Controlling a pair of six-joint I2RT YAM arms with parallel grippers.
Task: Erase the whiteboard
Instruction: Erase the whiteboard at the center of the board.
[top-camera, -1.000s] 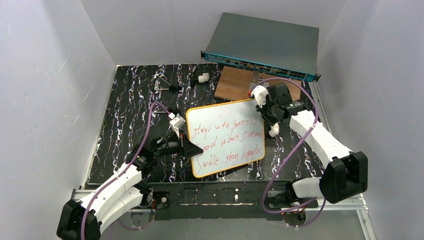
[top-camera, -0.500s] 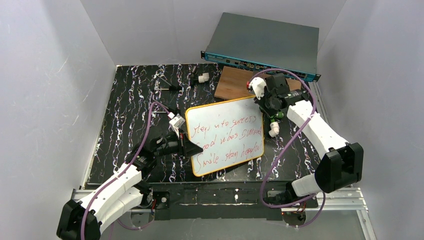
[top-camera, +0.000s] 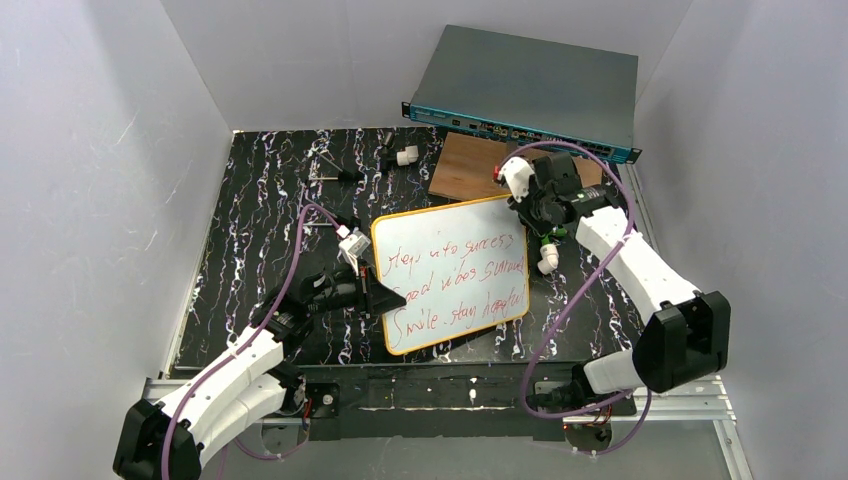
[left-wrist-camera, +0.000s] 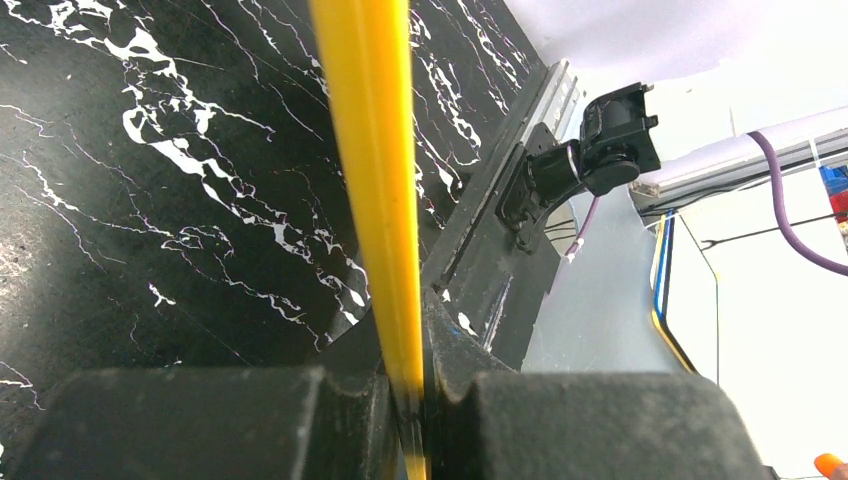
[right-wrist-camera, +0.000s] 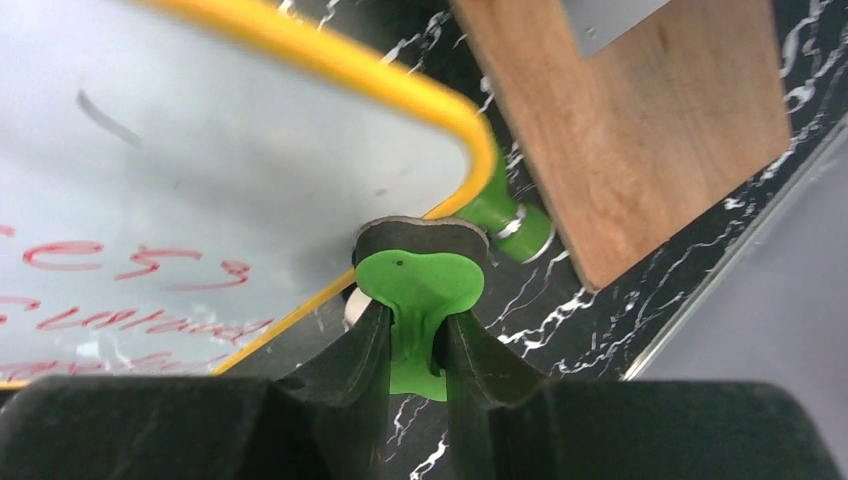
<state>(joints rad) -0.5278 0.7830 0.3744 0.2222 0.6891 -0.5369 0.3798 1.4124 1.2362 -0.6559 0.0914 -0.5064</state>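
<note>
The whiteboard (top-camera: 450, 275) is held up above the black marbled table, yellow-framed and covered with red handwriting (right-wrist-camera: 150, 265). My left gripper (top-camera: 377, 297) is shut on its left edge; the yellow frame (left-wrist-camera: 375, 150) runs between the jaws of the left gripper (left-wrist-camera: 410, 385). A green eraser (right-wrist-camera: 420, 280) with a black felt pad is pinched in my right gripper (right-wrist-camera: 415, 330). The pad sits at the board's far right corner, over the frame. From above, the right gripper (top-camera: 538, 205) hovers at that corner.
A brown wooden board (top-camera: 470, 165) lies just beyond the whiteboard, under a grey network switch (top-camera: 525, 95). A green and white pipe fitting lies by the whiteboard's right edge. A small white-capped item (top-camera: 405, 157) and a dark pen (top-camera: 335, 177) lie at the back left.
My right gripper has moved the eraser up slightly at the whiteboard's far right corner. The left arm has held still.
</note>
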